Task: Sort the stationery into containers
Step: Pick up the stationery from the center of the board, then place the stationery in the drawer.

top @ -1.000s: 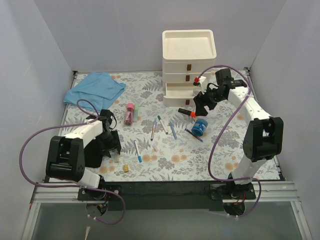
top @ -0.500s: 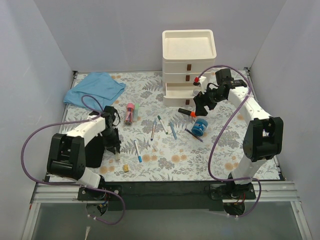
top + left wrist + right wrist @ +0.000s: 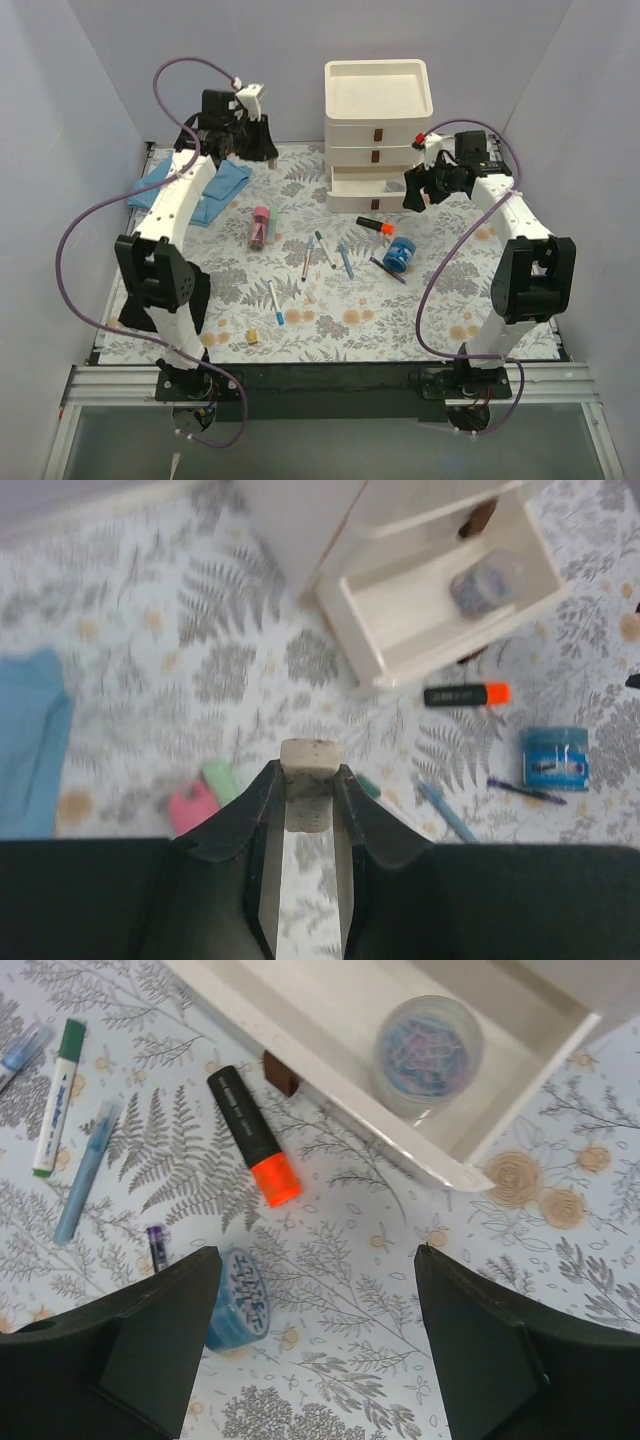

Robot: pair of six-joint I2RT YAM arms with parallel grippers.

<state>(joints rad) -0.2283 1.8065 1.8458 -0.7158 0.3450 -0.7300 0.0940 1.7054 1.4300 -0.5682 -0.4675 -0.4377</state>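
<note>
My left gripper (image 3: pixel 240 140) is raised high at the back left, shut on a tiny tan block (image 3: pixel 307 790) held between its fingertips. My right gripper (image 3: pixel 415 190) is open and empty, hovering just right of the cream drawer unit (image 3: pixel 378 120). The unit's lowest drawer (image 3: pixel 330 1030) is pulled out and holds a clear round box (image 3: pixel 428 1048). On the mat lie the black marker with orange cap (image 3: pixel 374 226), blue jar, pink tube (image 3: pixel 260 226), several pens (image 3: pixel 325 248) and another tan block (image 3: pixel 253 337).
A light-blue cloth (image 3: pixel 215 185) lies at the back left, partly under the left arm. The enclosure walls stand close on both sides and behind. The tray top (image 3: pixel 378 100) of the unit holds nothing that I can see.
My left arm rose from the near-left mat to high at the back left, carrying the tan block. My right gripper drew back slightly to the right of the open drawer.
</note>
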